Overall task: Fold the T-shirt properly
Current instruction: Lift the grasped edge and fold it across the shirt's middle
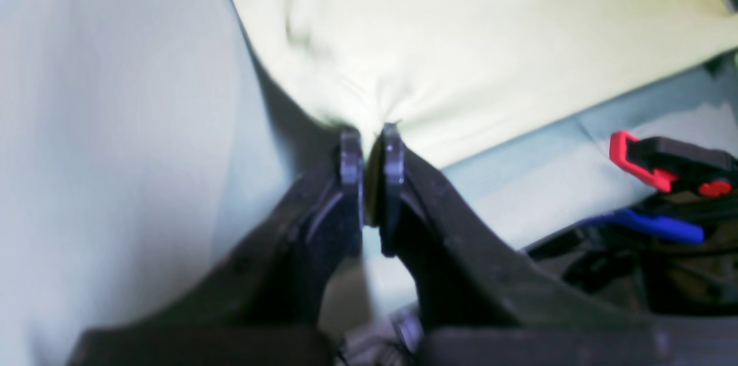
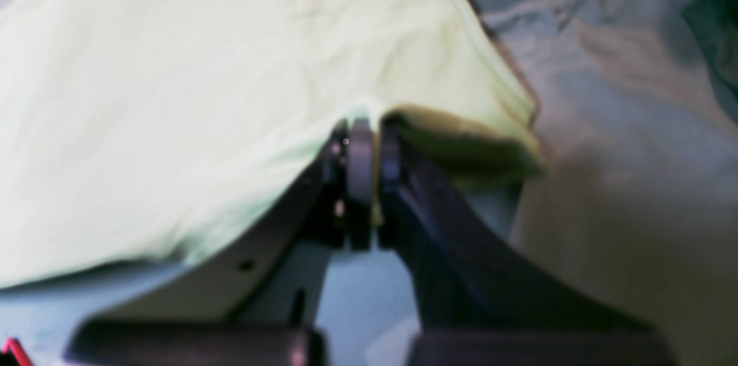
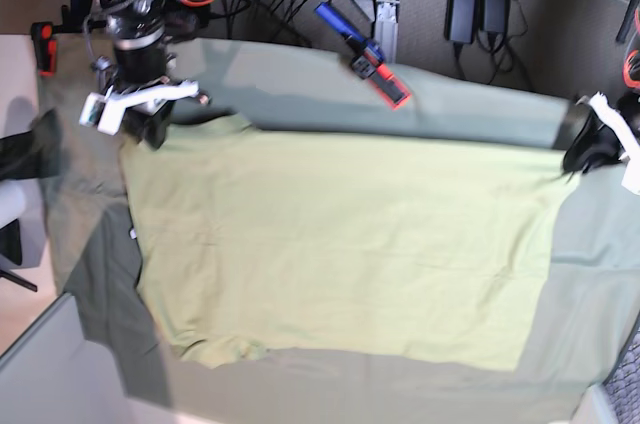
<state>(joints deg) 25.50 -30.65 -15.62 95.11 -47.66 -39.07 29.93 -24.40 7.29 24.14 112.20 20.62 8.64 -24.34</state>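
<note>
Now both grippers, left gripper, right gripper, clamping T-shirt edges

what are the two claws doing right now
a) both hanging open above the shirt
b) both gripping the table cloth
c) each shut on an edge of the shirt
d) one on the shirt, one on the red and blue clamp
c: the left claw and the right claw each pinch the T-shirt fabric between closed jaws.

A grey-green table cloth carries the spread T-shirt and a clamp.
</note>
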